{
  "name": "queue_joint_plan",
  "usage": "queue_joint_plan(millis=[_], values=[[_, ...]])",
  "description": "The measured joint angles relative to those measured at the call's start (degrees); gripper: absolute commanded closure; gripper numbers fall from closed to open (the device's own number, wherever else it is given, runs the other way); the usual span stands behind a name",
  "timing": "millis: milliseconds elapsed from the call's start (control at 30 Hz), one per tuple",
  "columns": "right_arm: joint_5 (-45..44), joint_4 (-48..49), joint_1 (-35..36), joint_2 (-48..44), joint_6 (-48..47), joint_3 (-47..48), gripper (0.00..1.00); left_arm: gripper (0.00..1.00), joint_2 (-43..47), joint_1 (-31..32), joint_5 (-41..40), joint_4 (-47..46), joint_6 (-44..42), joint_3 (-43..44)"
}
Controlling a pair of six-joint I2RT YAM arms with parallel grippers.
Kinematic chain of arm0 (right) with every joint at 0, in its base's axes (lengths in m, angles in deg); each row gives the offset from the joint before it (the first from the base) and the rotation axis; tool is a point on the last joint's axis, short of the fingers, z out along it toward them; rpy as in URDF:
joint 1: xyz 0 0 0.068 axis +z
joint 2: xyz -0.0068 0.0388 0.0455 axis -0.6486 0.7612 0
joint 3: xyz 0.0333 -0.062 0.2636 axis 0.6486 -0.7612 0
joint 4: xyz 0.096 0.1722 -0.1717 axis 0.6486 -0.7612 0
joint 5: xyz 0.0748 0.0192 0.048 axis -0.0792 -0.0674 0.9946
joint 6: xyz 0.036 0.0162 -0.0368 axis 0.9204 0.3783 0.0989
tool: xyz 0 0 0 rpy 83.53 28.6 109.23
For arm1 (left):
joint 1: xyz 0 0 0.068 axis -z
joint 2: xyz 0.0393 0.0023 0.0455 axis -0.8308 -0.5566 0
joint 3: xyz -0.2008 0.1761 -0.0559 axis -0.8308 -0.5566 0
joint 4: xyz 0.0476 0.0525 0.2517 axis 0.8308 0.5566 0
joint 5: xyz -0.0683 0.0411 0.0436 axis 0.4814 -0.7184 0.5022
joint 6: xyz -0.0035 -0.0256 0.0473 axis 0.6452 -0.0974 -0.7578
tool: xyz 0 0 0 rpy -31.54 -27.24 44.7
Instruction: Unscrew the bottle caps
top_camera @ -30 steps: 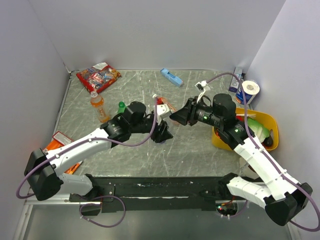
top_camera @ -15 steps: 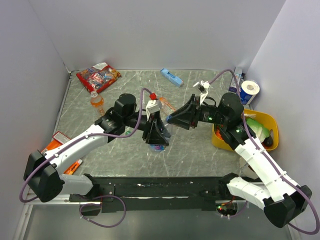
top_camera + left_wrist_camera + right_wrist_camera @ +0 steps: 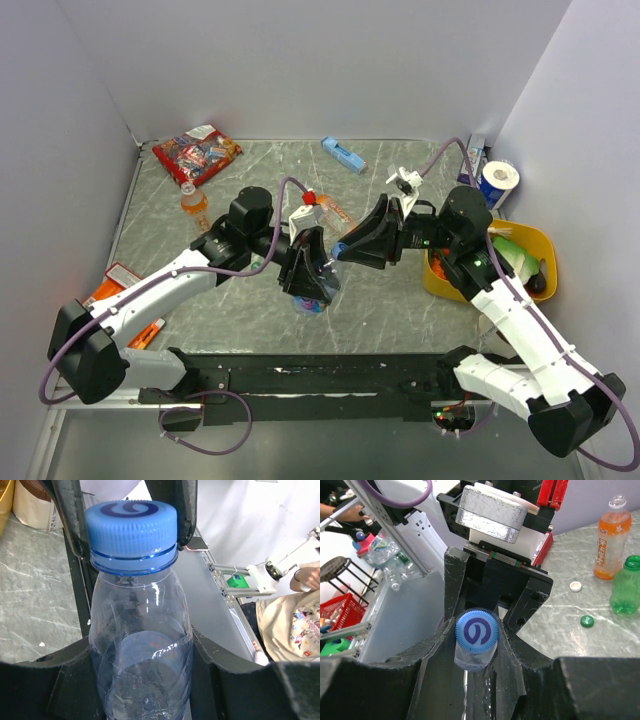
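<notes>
My left hand (image 3: pixel 142 680) grasps the clear bottle (image 3: pixel 140 625) by its body, bracing it against rotation; my right hand (image 3: pixel 476 652) clenches the blue cap (image 3: pixel 476 631) end-on for twisting.

You have bright, even light from overhead, leaving only soft shadows on the table (image 3: pixel 400 300), small white glare streaks on the clear bottle (image 3: pixel 142 645), and both wrist views going soft and dark along their near edges.
</notes>
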Motion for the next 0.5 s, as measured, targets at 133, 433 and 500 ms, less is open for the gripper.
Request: queue_joint_plan(millis=[133, 433, 500], values=[[-0.52, -2.49, 0.00, -0.66, -1.49, 0.04, 0.25, 0.51, -0.28, 0.07, -0.22, 1.60, -1.33, 0.37], [-9.42, -8.37, -0.42, -6.19, -3.26, -0.50, 0.08, 0.49, -0.35, -0.28, -7.39, 6.05, -5.88, 4.28], [-14.38, -9.14, -0.42, -7.54, -2.14, -0.48, 0.17, 0.49, -0.35, -0.26, -12.35, 7.34, -6.78, 4.33]])
